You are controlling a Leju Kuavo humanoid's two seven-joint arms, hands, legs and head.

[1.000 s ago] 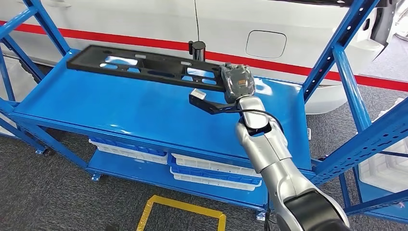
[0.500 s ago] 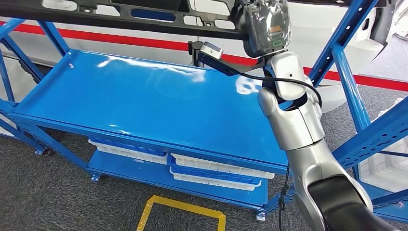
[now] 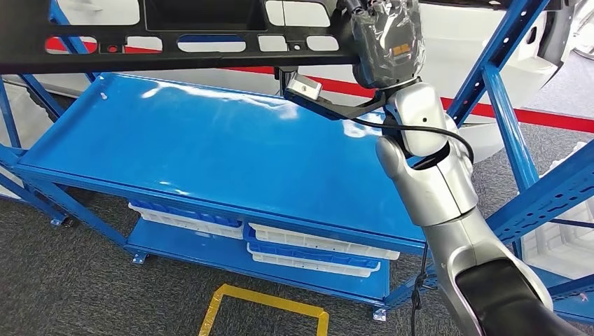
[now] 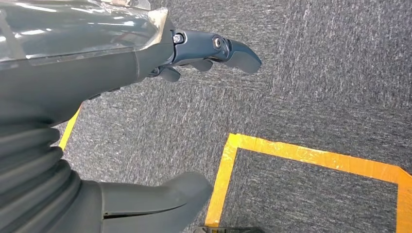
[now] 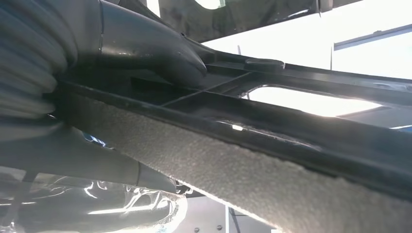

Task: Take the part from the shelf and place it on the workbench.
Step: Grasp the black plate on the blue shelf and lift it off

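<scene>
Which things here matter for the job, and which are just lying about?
Job:
black part, held up by the right hand
blue shelf it came from

Lying about:
white trays on the lower level
yellow floor tape
white car behind

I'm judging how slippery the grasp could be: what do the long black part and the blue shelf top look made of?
Long black part: probably moulded plastic, matte black, with cut-out windows and ribs; the right wrist view shows a rough grainy edge. Blue shelf top: looks like painted sheet metal, glossy, with bright reflections.

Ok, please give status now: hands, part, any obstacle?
Right hand holds black part by its end, lifted above blue shelf. Left hand hangs empty over floor. Shelf post close beside the right hand.
</scene>
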